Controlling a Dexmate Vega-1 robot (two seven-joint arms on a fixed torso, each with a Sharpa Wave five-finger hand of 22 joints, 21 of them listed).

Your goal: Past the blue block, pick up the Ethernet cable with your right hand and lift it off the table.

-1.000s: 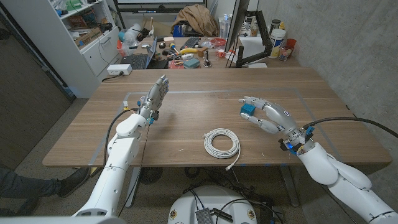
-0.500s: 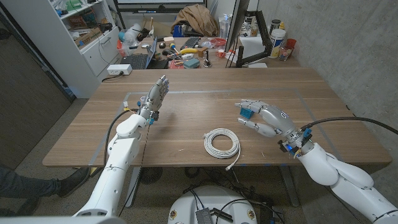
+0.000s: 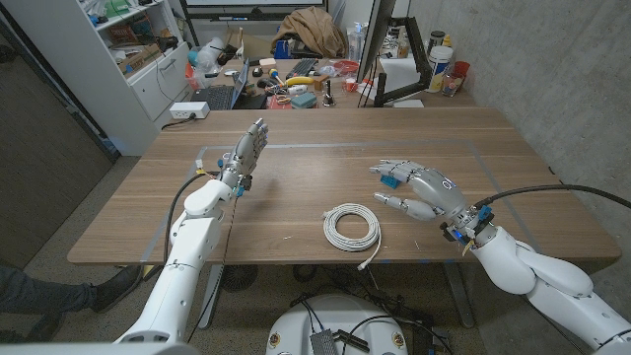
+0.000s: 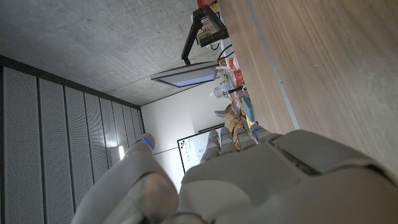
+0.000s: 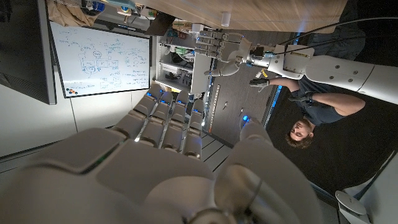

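Note:
A white Ethernet cable lies coiled on the wooden table near its front edge, one loose end trailing toward the edge. A small blue block sits behind and to the right of the coil. My right hand hovers open with fingers spread, just right of the coil and partly in front of the block. My left hand is raised over the table's left side, open, fingers straight and pointing level toward the back. The right wrist view has my right hand's back and, farther off, my left hand.
Shelves stand at the back left. A cluttered desk with bags, bottles and a monitor arm lies behind the table. A person is in the right wrist view.
My right hand has moved left and slightly toward the front, closer to the cable coil, now partly covering the blue block. The left hand has stayed put.

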